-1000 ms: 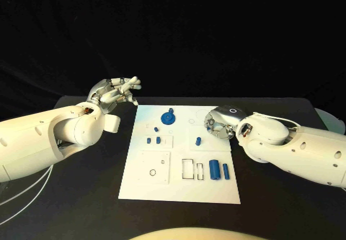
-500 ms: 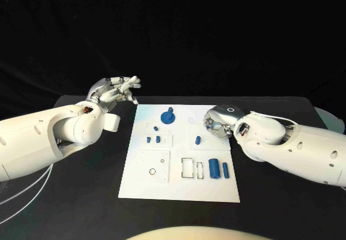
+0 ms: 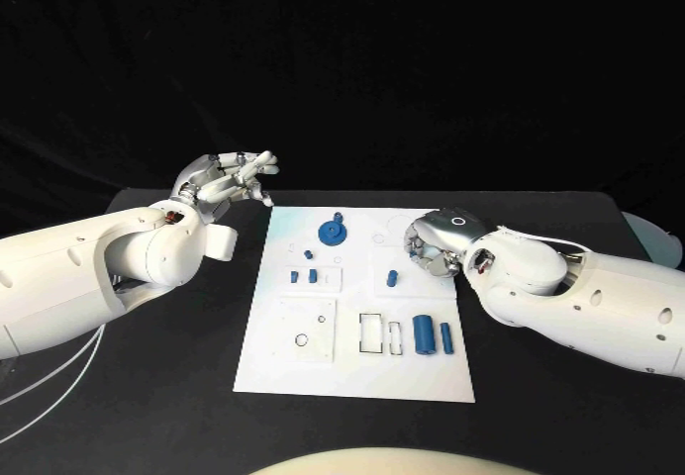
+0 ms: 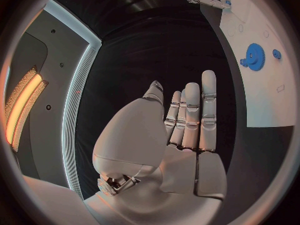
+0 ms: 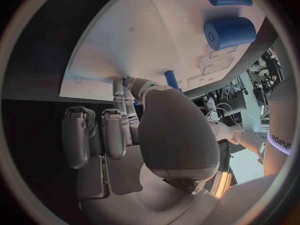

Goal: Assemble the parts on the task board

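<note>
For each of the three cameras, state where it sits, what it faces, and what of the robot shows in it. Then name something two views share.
Head view: on the robot's head, looking down at the task board; both arms, left hand and right hand show.
Left wrist view: behind the left hand, facing its flat fingers.
Right wrist view: behind the right hand, facing the board.
Shared: the blue gear, head and left wrist views.

A flat black table [image 3: 171, 346] with a matte top spans the head view and runs back into darkness. At its right edge sits a pale, rounded object [image 3: 652, 234], only partly in frame; what it is cannot be told. Thin white cables [image 3: 43, 388] trail across the table's near left corner.
</note>
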Robot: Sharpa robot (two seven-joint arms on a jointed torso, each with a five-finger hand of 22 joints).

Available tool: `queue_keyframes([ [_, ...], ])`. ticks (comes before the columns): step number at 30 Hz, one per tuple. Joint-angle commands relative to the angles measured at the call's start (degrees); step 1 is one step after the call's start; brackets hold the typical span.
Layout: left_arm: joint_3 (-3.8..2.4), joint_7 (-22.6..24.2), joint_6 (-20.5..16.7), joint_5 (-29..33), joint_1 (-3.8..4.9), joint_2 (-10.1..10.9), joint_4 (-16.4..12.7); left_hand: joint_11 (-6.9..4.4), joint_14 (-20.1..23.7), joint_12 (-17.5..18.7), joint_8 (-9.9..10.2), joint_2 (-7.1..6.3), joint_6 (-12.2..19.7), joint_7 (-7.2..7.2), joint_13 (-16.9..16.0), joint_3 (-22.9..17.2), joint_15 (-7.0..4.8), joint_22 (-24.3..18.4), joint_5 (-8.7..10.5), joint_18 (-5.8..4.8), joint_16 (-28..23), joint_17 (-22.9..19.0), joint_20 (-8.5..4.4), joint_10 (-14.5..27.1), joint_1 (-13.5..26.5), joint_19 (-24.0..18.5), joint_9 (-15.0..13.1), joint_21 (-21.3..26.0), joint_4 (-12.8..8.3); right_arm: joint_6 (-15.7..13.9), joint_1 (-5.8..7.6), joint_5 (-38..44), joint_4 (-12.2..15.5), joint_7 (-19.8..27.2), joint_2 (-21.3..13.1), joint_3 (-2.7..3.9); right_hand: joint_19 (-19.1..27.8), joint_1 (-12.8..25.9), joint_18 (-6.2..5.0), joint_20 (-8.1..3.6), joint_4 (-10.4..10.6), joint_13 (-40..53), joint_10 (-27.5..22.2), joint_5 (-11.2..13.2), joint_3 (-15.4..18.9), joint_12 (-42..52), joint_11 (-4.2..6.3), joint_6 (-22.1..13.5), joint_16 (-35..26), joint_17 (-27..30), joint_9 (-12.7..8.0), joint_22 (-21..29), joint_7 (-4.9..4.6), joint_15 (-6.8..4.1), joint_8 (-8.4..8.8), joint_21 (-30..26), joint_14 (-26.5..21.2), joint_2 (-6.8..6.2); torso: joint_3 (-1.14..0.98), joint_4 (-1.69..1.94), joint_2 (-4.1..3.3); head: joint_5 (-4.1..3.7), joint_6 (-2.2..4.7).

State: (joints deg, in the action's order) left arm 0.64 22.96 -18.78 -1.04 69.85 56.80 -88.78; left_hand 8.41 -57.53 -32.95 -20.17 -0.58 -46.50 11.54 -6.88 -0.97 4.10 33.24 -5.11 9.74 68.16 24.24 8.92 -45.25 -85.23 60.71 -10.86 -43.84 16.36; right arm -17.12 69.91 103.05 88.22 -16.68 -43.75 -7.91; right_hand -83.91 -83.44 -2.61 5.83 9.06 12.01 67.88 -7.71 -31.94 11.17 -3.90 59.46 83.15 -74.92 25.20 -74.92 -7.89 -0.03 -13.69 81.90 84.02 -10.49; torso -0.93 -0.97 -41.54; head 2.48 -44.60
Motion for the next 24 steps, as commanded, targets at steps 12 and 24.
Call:
queue_keyframes([
  [12, -0.05, 0.0, -0.04, 0.31, 0.07, -0.15, -0.04, 0.0, 0.46, -0.04, 0.2, -0.16, 0.12, 0.34, 0.2, -0.5, 0.06, -0.1, -0.33, 0.81, 0.25, -0.18, 0.16, 0.57, -0.77, 0.32, 0.11, 0.31, -0.02, -3.99, 0.78, 1.14, 2.24, -1.42, -1.14, 0.32, -2.69, 1.08, 0.88, -0.39, -0.12, -0.07, 0.64, -0.29, -0.21, -0.38, 0.11, 0.51, 0.1, -0.28, 0.25, -11.25, 0.23, -0.51, -0.19, 0.75, 2.97, -0.05, -0.03, -0.05, -0.02, 0.1, 0.09],
  [24, -0.04, -0.12, -0.12, 0.31, 0.07, -0.11, -0.07, 0.05, 0.62, 0.0, 0.23, -0.22, 0.19, 0.41, 0.27, -0.6, 0.12, -0.15, -0.37, 0.8, 0.2, -0.26, 0.19, 0.77, -0.83, 0.24, 0.14, 0.41, 0.06, -5.49, 1.68, -1.33, 10.19, -1.28, -4.53, 0.75, -2.82, 1.43, 0.94, -0.42, -0.09, -0.08, 0.81, -0.28, -0.24, -0.48, 0.16, 0.57, 0.03, -0.09, 0.32, -11.41, 0.29, -0.55, -0.22, 1.02, 2.94, -0.09, -0.04, -0.21, -0.01, 1.08, 0.06],
])
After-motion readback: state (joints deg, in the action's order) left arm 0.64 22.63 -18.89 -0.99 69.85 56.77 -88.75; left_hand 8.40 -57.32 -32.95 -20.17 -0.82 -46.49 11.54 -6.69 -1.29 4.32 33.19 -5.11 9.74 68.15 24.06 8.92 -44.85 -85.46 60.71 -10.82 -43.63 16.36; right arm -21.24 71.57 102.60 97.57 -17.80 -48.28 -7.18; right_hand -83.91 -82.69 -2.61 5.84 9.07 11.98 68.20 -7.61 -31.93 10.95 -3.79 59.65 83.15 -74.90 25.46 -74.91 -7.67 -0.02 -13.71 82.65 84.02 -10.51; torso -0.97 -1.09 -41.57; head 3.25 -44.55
